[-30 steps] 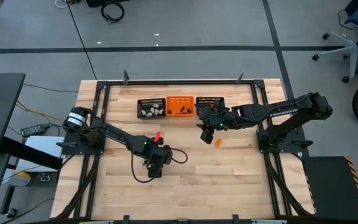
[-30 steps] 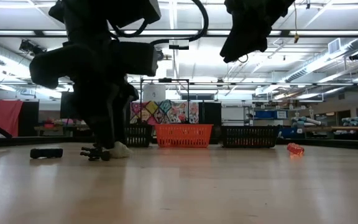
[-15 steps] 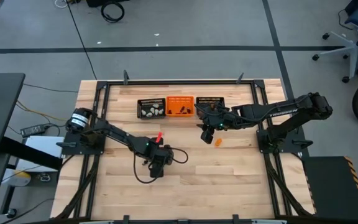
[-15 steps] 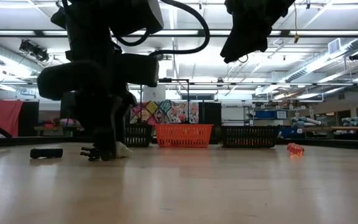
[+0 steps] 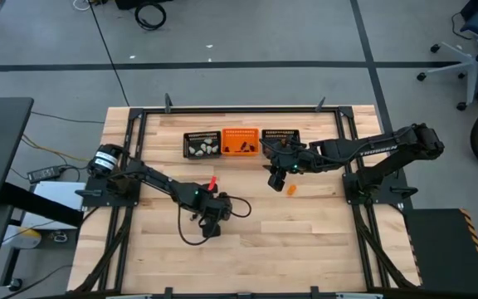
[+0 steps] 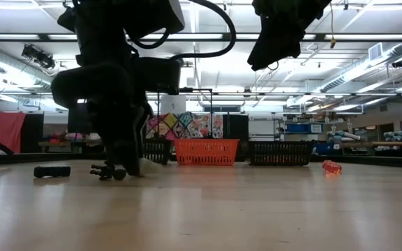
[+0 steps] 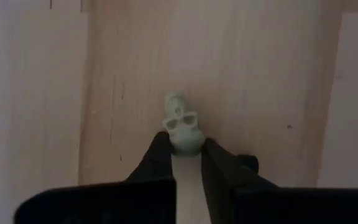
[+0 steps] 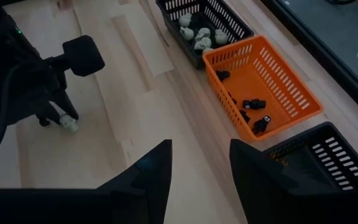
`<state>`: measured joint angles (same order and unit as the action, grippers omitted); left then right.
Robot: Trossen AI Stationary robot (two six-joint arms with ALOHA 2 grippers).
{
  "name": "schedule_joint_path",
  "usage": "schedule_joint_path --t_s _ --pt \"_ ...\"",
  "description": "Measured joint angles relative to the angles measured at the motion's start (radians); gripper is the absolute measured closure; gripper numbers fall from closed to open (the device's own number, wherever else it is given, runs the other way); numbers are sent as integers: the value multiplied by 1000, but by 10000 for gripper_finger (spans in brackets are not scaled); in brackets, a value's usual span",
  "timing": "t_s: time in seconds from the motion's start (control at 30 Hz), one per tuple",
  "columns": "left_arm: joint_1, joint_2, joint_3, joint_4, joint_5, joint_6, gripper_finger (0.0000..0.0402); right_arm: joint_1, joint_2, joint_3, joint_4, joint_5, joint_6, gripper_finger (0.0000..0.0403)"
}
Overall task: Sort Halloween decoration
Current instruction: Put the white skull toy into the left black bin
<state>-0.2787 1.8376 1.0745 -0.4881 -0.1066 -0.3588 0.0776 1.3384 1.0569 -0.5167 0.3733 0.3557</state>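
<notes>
A pale skull-shaped trinket lies on the wooden table near the middle left, and my left gripper is shut on it, pointing down. A black trinket lies right beside it. An orange trinket lies on the table under my right gripper, which hangs open above the table with nothing between its fingers. My left gripper pinches the pale skull's lower part between its two fingertips. The fingers come from above, pointing down. The skull rests on the table, its face turned toward the gripper.
Three mesh baskets stand in a row at the far edge. The left black one holds pale trinkets, the orange one holds black trinkets, and another black one stands to its right. A dark bar lies near my left arm.
My left gripper's fingers have closed in around the pale skull. In the low view the skull showed beside them before, and they now cover it. My right gripper has kept still.
</notes>
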Motion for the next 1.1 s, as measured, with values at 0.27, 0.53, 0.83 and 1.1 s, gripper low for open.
schedule_joint_path --t_s 0.27,0.53,0.83,1.1 --pt "8 4 0 2 -7 2 384 0 0 0 1 0 -11 238" --pt "29 0 -1 -3 14 3 392 0 0 0 1 0 -15 238" --pt "53 5 41 -15 8 34 316 0 0 0 0 0 -15 238" --pt "72 3 55 -14 -12 71 255 0 0 0 0 0 -15 238"
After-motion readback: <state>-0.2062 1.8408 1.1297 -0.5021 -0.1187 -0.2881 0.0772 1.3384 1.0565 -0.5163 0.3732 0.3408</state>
